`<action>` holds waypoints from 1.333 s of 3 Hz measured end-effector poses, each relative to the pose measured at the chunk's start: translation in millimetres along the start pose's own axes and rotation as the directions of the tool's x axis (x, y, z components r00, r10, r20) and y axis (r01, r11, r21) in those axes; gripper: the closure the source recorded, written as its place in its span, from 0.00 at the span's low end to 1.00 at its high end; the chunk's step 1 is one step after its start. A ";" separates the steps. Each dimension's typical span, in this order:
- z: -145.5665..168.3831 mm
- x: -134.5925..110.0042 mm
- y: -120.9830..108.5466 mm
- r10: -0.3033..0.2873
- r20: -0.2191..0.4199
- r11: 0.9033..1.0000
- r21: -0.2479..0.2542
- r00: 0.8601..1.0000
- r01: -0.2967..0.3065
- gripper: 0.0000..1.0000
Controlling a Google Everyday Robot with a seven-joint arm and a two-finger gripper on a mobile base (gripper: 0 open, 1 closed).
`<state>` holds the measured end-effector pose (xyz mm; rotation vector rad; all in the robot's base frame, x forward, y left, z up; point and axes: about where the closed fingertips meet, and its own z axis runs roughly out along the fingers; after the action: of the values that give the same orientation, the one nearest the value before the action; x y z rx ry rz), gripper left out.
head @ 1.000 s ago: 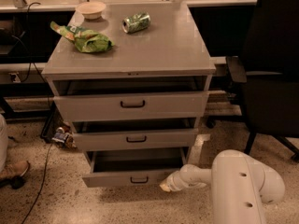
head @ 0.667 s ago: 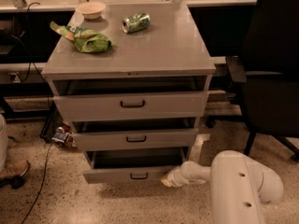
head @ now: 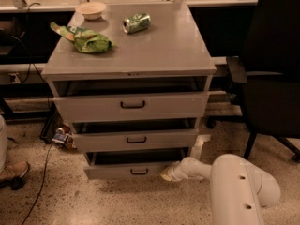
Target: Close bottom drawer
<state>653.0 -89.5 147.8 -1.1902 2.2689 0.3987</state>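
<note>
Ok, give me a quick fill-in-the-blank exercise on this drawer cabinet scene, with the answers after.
The grey metal cabinet has ___ drawers, all partly open.
The robot's gripper is at the ___ end, as pictured, of the front of the shallow grey bottom drawer.
The green drink can on the cabinet top lies on its ___.
Missing words: three; right; side.

tool (head: pixel 167 174) at right end of bottom drawer (head: pixel 112 171)
</note>
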 end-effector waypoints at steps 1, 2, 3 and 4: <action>0.0 -0.5 -0.3 -0.002 0.002 1.000 0.001 1.000 0.002 1.00; 4.4 -16.8 -22.3 -0.035 0.034 0.999 0.021 0.999 0.035 1.00; 2.6 -21.2 -40.4 -0.060 0.047 0.998 0.031 0.997 0.059 1.00; -4.2 -5.8 -30.2 -0.042 0.020 0.999 0.017 0.999 0.042 1.00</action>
<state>679.2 -104.8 154.2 -1.2174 2.2217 0.3737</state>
